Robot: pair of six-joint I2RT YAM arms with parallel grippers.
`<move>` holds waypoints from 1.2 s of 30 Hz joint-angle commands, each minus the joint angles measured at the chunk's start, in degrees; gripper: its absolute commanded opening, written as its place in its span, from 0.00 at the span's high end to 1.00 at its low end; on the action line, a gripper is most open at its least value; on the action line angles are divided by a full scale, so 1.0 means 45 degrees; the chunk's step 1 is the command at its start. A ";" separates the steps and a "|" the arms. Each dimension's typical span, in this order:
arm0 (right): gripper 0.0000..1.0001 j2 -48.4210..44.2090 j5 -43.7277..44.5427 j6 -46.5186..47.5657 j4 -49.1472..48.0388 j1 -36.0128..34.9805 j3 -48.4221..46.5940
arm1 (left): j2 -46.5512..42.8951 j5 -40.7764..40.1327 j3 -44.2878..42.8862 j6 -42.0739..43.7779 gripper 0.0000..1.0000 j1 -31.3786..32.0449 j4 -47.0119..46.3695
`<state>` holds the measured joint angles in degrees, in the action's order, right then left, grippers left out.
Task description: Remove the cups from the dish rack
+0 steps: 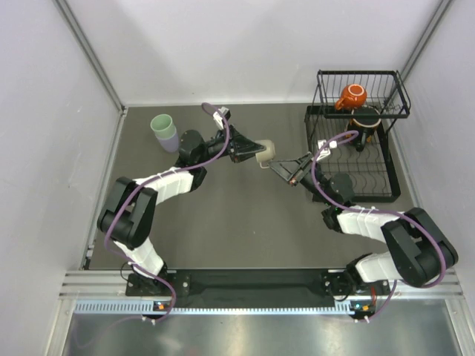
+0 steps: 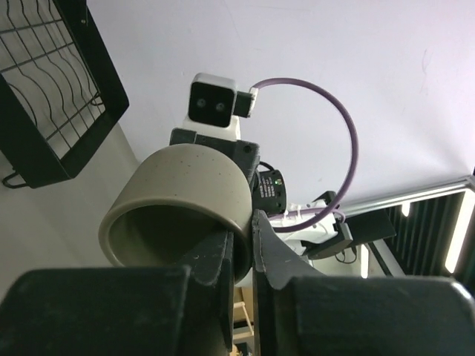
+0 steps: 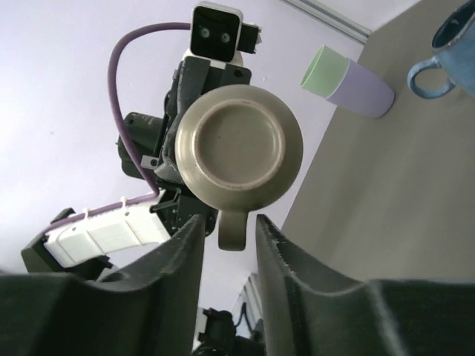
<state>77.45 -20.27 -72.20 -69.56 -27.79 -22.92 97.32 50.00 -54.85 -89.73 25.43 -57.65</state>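
The small beige mug (image 1: 266, 153) hangs in the air over the middle of the table, between both grippers. My left gripper (image 1: 254, 150) is shut on its rim (image 2: 178, 193), one finger inside the mug and one outside. From the other side my right gripper (image 1: 286, 167) is opening round the mug's handle (image 3: 233, 230), and the mug's base (image 3: 237, 144) faces that camera. The black wire dish rack (image 1: 390, 194) stands at the far right. In its raised basket lies an orange mug (image 1: 352, 96), with a black floral mug (image 1: 364, 123) just below it.
A pale green tumbler (image 1: 162, 124) nested in a lavender one (image 1: 171, 140) stands on the table at the far left. A blue mug (image 3: 453, 52) sits close to them. White walls close in the table on three sides.
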 commanded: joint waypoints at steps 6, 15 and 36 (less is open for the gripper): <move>0.16 -0.1135 0.0442 0.1395 0.0627 -0.0172 -0.0474 | -0.0549 0.0648 -0.0837 0.2156 1.00 -0.0415 0.2038; 0.00 -0.4239 0.1554 0.4285 0.6291 -0.0191 -0.1389 | -0.1822 -0.5246 -0.4118 1.2042 1.00 -0.1878 1.6843; 0.00 -0.6917 0.3079 0.7725 1.1083 -0.0172 -0.2642 | 0.1323 -1.3064 -0.5252 1.4316 0.98 -0.1921 2.0974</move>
<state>48.29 -8.01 -40.10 -21.28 -28.01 -32.75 104.12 -5.67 -75.24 -26.35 16.40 36.14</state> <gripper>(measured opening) 0.996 0.133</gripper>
